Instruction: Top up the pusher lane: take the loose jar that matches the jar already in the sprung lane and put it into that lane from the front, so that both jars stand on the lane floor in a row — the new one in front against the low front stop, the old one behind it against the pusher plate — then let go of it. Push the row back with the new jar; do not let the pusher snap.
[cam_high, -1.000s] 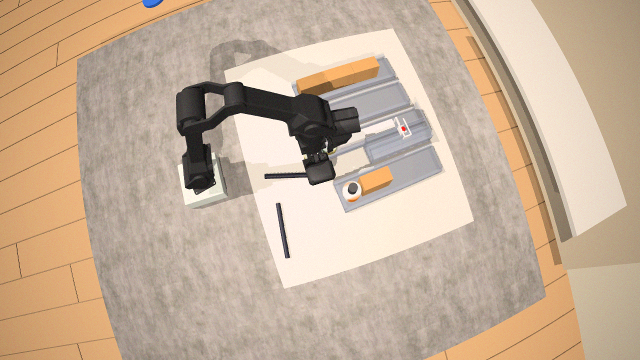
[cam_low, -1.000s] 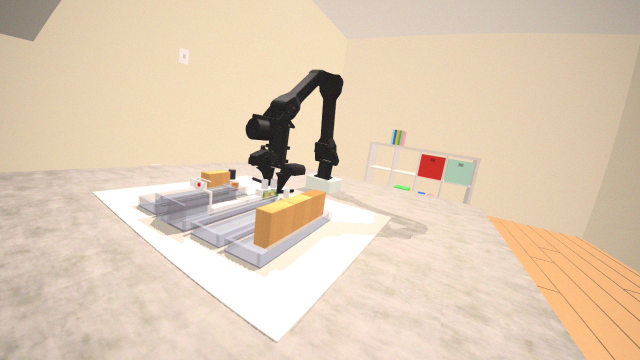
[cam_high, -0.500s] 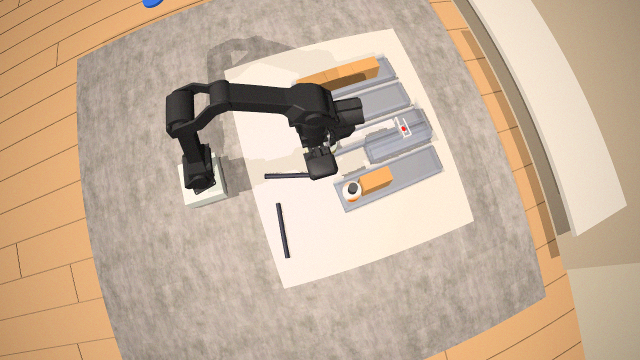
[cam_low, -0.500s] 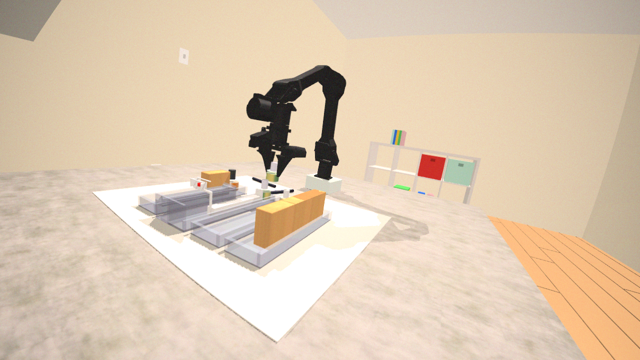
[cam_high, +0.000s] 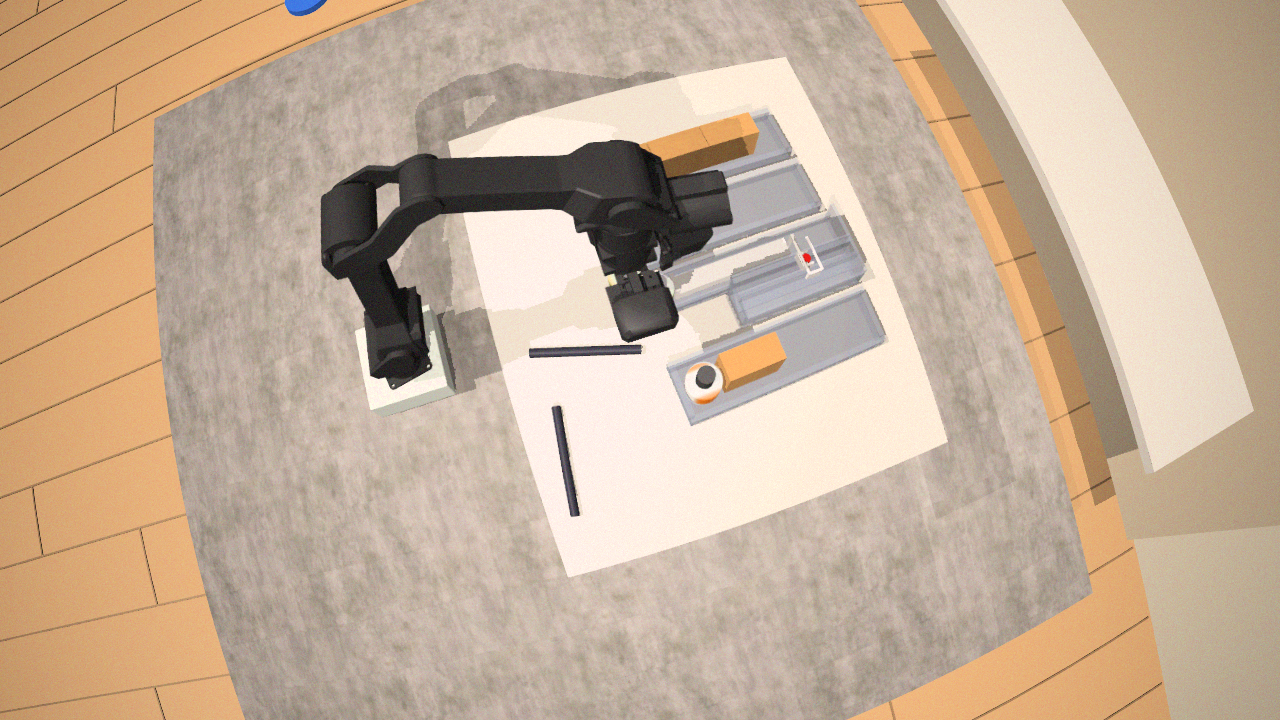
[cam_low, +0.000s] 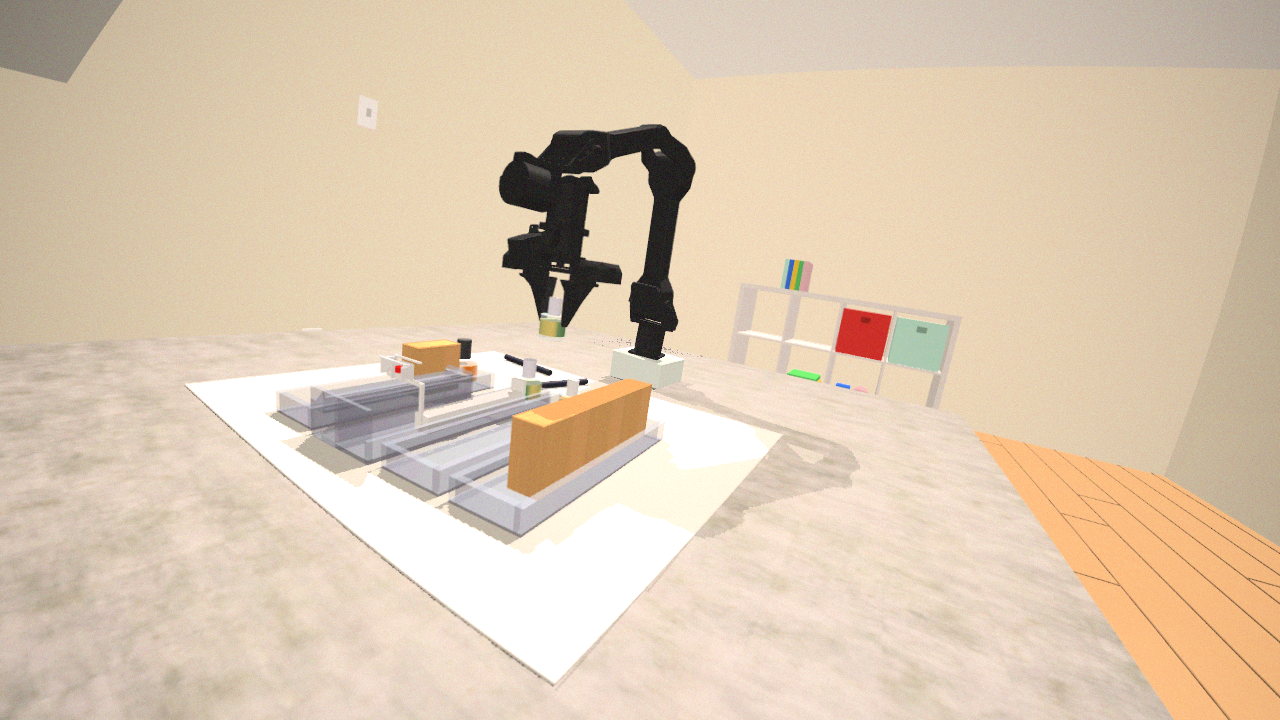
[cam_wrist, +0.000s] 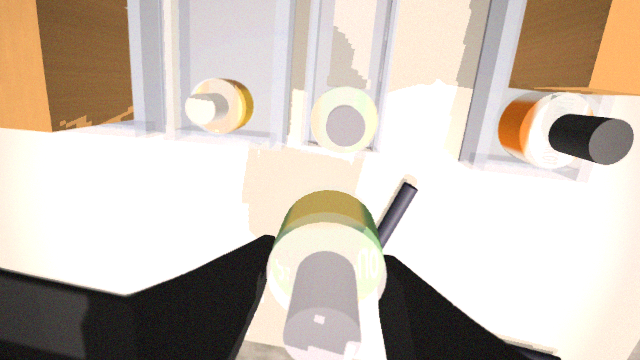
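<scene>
My claw (cam_wrist: 327, 280) grips a round, glassy green-banded jar (cam_wrist: 327, 240) with a grey lid, above the white mat (cam_low: 572, 617), facing its twin jar (cam_wrist: 344, 120) in the lane (cam_wrist: 345, 50).

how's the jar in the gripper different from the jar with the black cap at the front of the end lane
The held jar has a pale grey cap and a green-tinted body with yellow contents; the black-capped jar has an orange body. The held jar is clamped between the fingers of the gripper and hangs well above the mat, seen in the exterior view; the black-capped jar stands in its lane in front of an orange box. Both are upright, round, capped jars.
</scene>
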